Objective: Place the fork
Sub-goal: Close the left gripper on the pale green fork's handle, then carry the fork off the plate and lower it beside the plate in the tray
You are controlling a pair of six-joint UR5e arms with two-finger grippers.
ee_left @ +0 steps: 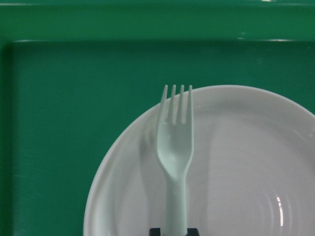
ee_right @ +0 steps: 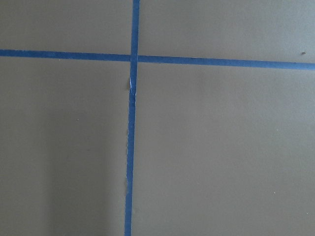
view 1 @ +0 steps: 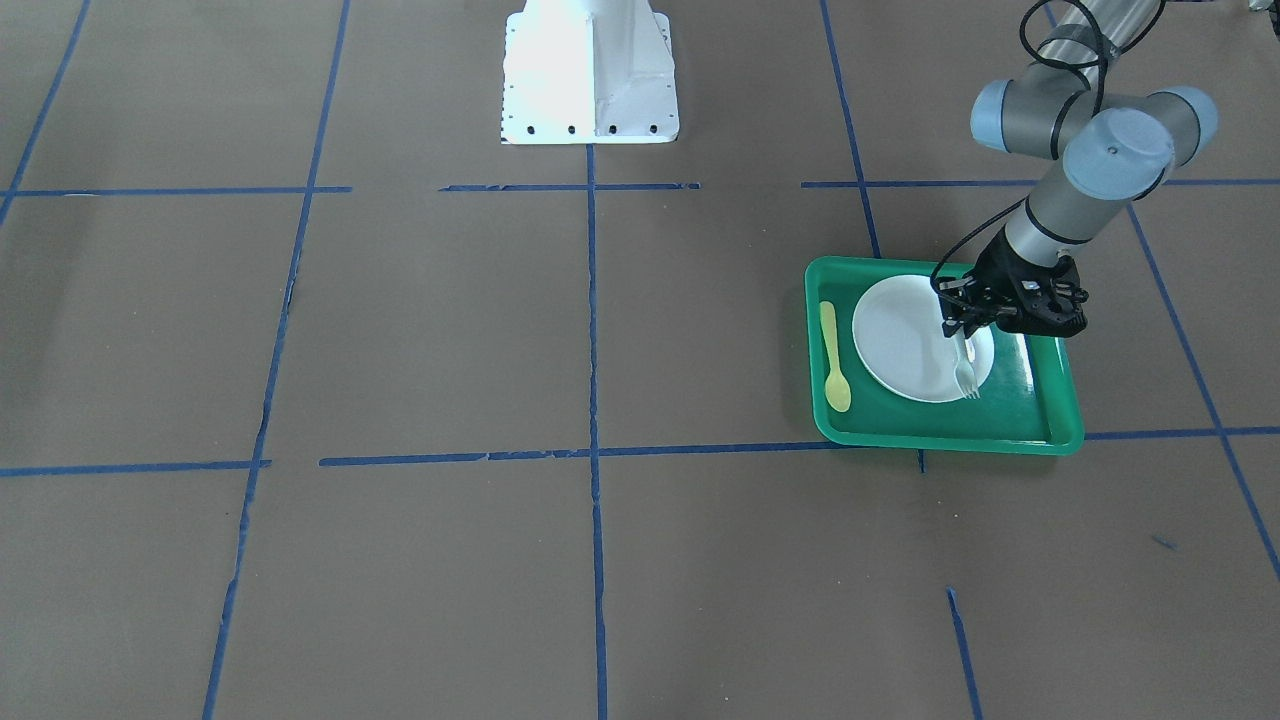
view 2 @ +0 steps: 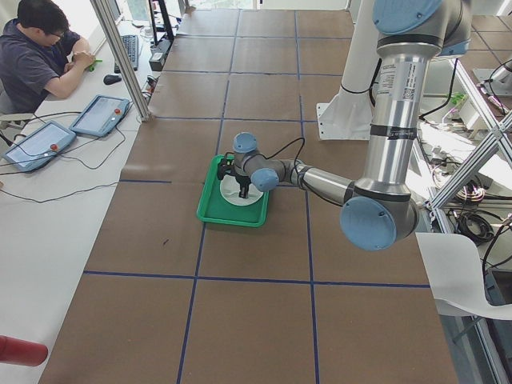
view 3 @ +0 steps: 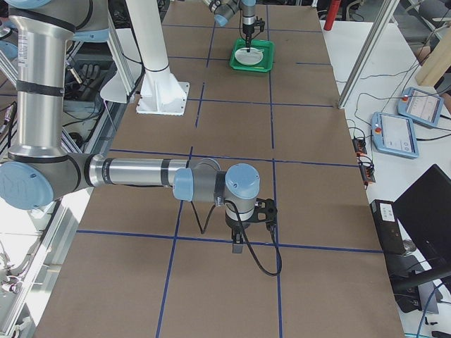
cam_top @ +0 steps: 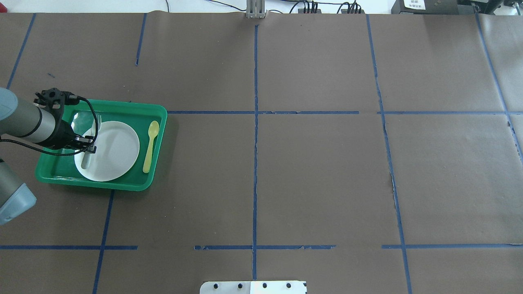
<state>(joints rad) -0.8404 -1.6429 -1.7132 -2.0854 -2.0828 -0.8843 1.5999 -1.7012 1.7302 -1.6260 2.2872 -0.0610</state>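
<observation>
Fork [ee_left: 174, 147] tines over plate [ee_left: 246, 172] rim, wrist view

A pale plastic fork [ee_left: 174, 147] juts from the left gripper's fingers [view 1: 952, 320], over a round white plate [view 1: 900, 340]. Beyond the plate lies a yellow plastic spoon [view 1: 833, 360], both in a green tray [view 1: 1030, 418].

Two silver arms with blue-capped joints, rising from one white pedestal

The left arm [view 1: 1062, 205] is showing silver-grey tubes, pale blue-grey caps on its round joints and a black cable looping down to the black left gripper [view 1: 958, 330]. In the left side view, a white printed label is wrapping its upright tube. The right arm [view 3: 134, 172] is wearing the same silver tubes and blue caps, with a black cable curling off beside the black right gripper [view 3: 238, 248]. At the desk's robot-side edge, the white pedestal [view 1: 590, 70] is showing dark screw holes along its foot.
</observation>
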